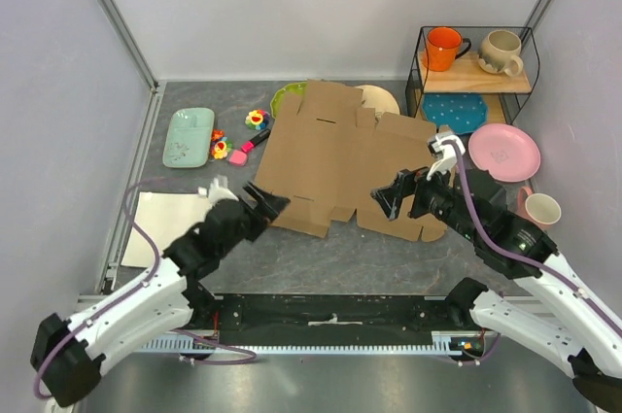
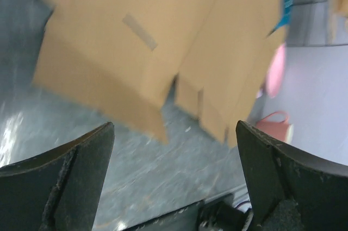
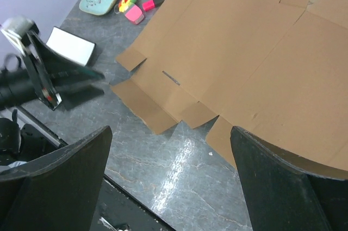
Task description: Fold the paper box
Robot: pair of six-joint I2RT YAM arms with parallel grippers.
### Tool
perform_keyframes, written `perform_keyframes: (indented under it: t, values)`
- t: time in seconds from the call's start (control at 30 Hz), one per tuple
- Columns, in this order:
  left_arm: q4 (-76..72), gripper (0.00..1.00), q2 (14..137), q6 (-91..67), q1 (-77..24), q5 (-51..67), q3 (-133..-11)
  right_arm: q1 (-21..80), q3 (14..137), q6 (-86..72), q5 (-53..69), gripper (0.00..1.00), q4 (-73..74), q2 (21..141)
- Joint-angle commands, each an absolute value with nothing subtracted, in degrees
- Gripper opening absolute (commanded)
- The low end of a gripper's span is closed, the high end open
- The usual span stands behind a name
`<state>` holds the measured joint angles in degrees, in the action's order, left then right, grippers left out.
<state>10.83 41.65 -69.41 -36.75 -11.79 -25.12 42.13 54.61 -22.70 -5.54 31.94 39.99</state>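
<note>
Left tool (image 1: 275, 204) sits just left of paper box (image 1: 335, 155).

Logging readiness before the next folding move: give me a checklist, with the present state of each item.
1. Left gripper open and empty: ok.
2. Right gripper open and empty: ok.
3. Paper box near both grippers, its near edge just ahead of the fingers: ok.
4. Flaps raised: not ok; the box lies flat on the table.
5. Box clear of other things: not ok; its far edge covers part of the green plate and the beige plate.
6. Right gripper's height above the near flaps: well above them.
</note>
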Motion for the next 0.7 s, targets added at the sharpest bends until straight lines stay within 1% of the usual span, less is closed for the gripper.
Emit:
perform_keyframes:
  t: [0.0, 0.1, 0.17, 0.2, 0.3, 0.37, 0.47, 0.5, 0.57, 0.6, 0.67]
  values:
    - [6.6, 0.99, 45.1, -91.6, -46.8, -23.4, -16.7, 42.0, 53.9, -22.9, -3.6, 0.98, 27.7, 42.4]
    - [5.4, 0.99, 50.3, -97.7, -53.8, -24.6, -15.4, 42.0, 53.9, -23.8, -2.4, 0.98, 27.0, 43.1]
    - [6.1, 0.99, 52.1, -100.4, -60.0, -30.4, -16.6, 42.0, 53.5, -24.0, -2.1, 0.98, 26.8, 43.2]
    - [6.0, 0.99, 53.5, -102.7, -61.3, -31.9, -17.0, 41.9, 53.3, -24.3, -2.1, 0.98, 26.6, 43.1]
    - [0.9, 0.99, 59.0, -103.1, -61.8, -33.2, -17.1, 42.1, 52.1, -25.1, -1.9, 0.98, 25.8, 43.0]
    - [-5.9, 0.99, 64.1, -102.6, -61.8, -34.0, -17.1, 42.0, 51.6, -25.7, -1.7, 0.98, 25.7, 42.7]
    - [-8.8, 0.99, 69.9, -102.0, -61.3, -34.6, -19.1, 42.0, 51.9, -25.6, -1.9, 0.98, 26.6, 42.4]
    - [-9.8, 0.95, 71.0, -101.9, -61.1, -34.6, -19.1, 42.0, 51.9, -25.5, -2.3, 0.98, 26.9, 42.1]
    - [-14.0, 0.90, 73.4, -101.9, -59.5, -34.6, -18.2, 42.0, 51.9, -25.2, -2.6, 0.98, 27.6, 41.4]
    - [-15.6, 0.83, 74.0, -101.5, -58.7, -34.4, -17.1, 42.0, 51.9, -25.3, -2.5, 0.98, 27.7, 41.5]
    - [-19.1, 0.76, 75.8, -99.8, -56.1, -33.8, -16.4, 42.0, 51.4, -25.3, -2.7, 0.98, 27.9, 41.2]
